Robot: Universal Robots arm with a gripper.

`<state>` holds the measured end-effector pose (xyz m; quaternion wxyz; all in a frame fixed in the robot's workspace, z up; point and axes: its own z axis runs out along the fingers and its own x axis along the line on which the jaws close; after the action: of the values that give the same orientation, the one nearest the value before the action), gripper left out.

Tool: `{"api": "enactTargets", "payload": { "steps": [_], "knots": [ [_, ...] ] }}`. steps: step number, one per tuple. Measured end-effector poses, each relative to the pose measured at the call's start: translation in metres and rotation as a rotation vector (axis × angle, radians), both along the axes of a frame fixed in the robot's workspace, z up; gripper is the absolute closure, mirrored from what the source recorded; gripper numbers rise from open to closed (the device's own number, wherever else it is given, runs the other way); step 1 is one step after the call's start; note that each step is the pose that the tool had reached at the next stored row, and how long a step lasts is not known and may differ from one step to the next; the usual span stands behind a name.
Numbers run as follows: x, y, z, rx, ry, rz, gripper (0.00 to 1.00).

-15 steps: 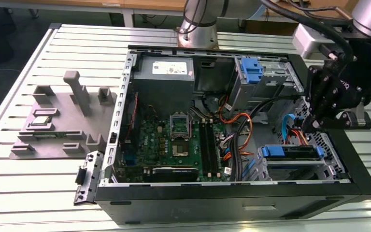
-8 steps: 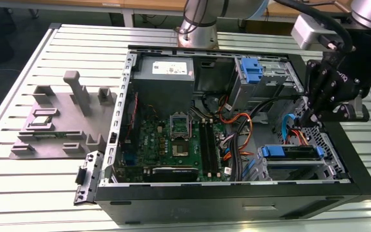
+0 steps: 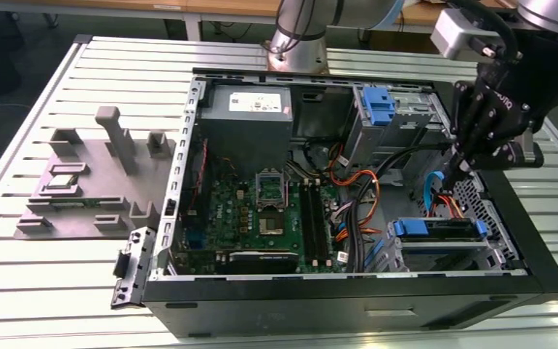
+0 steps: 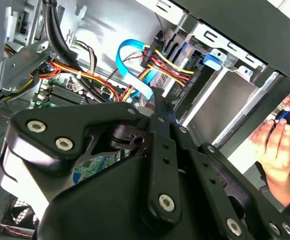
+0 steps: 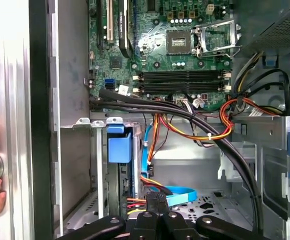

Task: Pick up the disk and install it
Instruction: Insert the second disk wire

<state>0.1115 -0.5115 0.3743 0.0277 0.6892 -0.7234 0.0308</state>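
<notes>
**Disk looks seated in bay; gripper empty above it**

- Gripper (image 3: 450,173) hangs inside the case (image 3: 357,287), over the corner at the exterior view's right, nearest the camera. In both wrist views the fingers meet tip to tip w/ nothing between them, so closed and empty.
- Disk (image 3: 441,227) lies flat in the drive cage at that same corner, just below the gripper, not touching it. Blue rail shows on its edge.
- Judgement: pick and insertion look done. Can't tell whether it is fully home or whether the cables are plugged in.

View diffs:
- Exterior view gives the whole case on the slatted table (image 3: 27,240), plus the grey parts jig (image 3: 85,182) beside the case's left-hand wall.
- First wrist view shows the blue flat cable (image 5: 182,192) by the fingertips and the motherboard (image 5: 185,55) beyond.
- Second wrist view shows a person's hand (image 4: 275,137) outside the case edge, on a small blue-ringed object.
</notes>
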Motion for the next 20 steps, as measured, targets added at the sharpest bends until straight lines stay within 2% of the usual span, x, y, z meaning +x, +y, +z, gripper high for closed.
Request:
{"api": "enactTargets", "payload": {
  "steps": [2,5,7,8,9,10,13,14,20],
  "knots": [
    [0.0005,0.0025,0.0,-0.0081,0.0019,0.0,0.89],
    [0.0007,0.0034,0.0,-0.0135,0.0023,0.0,0.89],
    [0.001,0.0041,-0.0002,-0.0157,0.0024,0.0,0.89],
    [0.0011,0.0043,-0.0005,-0.0158,0.0023,0.0,0.83],
    [0.0011,0.0046,-0.0008,-0.0159,0.0024,0.0,0.83],
    [0.0011,0.0048,-0.0011,-0.0163,0.0024,0.0,0.76],
    [0.0012,0.0065,-0.0028,-0.0194,0.0023,0.0,0.76],
    [0.0012,0.007,-0.0037,-0.0229,0.0024,0.0,0.76],
    [0.0012,0.0083,-0.009,-0.0674,0.0024,0.0,0.76]
  ]
}}
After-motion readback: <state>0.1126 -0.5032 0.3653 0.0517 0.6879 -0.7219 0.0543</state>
